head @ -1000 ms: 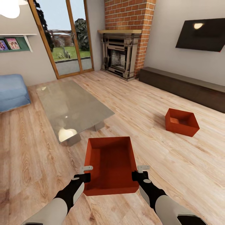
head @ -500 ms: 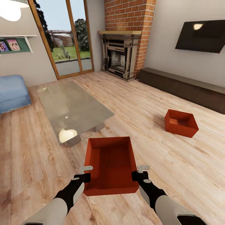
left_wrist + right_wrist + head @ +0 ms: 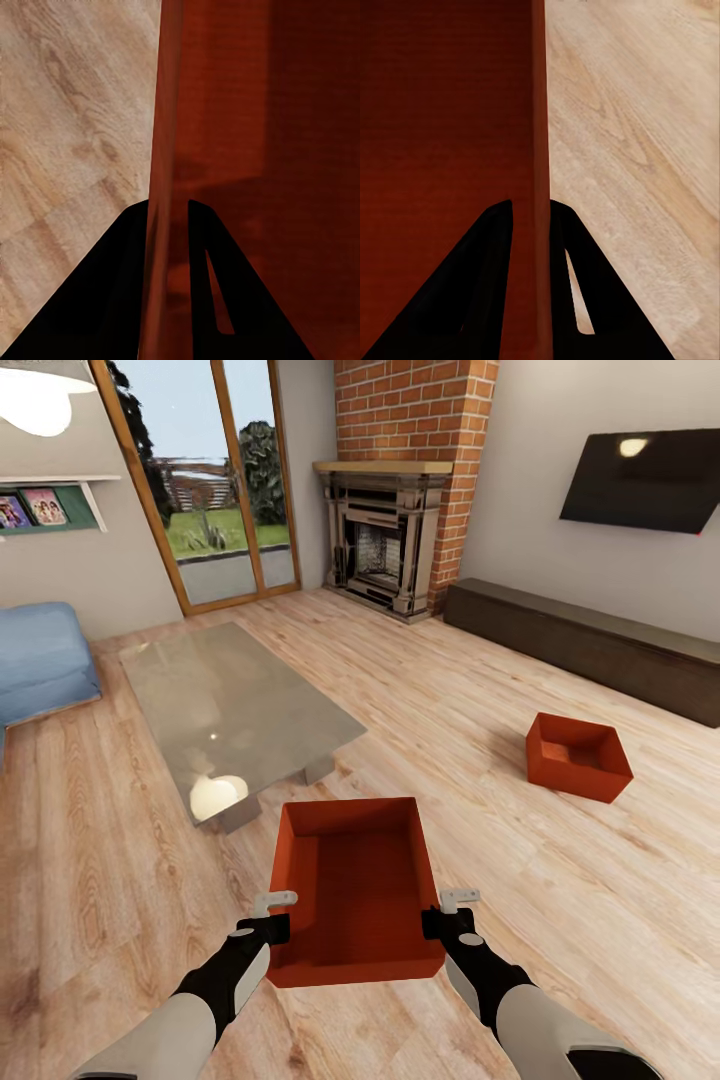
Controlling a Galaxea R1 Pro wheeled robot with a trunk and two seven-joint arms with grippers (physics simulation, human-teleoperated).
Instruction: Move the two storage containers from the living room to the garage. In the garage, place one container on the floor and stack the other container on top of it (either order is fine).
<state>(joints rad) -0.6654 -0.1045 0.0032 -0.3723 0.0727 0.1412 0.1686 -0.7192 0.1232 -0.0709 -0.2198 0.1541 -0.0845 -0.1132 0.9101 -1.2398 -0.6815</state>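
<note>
- View drifted slightly since earlier; second container [image 3: 579,756] sits a touch further left, right-centre of frame.
- Left tool [image 3: 272,916] and right tool [image 3: 446,912] both clenched on first container [image 3: 356,888], lower centre.
- Carry step; next I drive toward the garage.

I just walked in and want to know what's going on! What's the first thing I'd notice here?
Right in front, the robot holds an orange-red box up between its two arms, the left pincer shut on one side wall and the right pincer shut on the other. A second orange-red box sits alone on the wood floor to the right. Behind them stand a red-brick fireplace and a glass coffee table.
</note>
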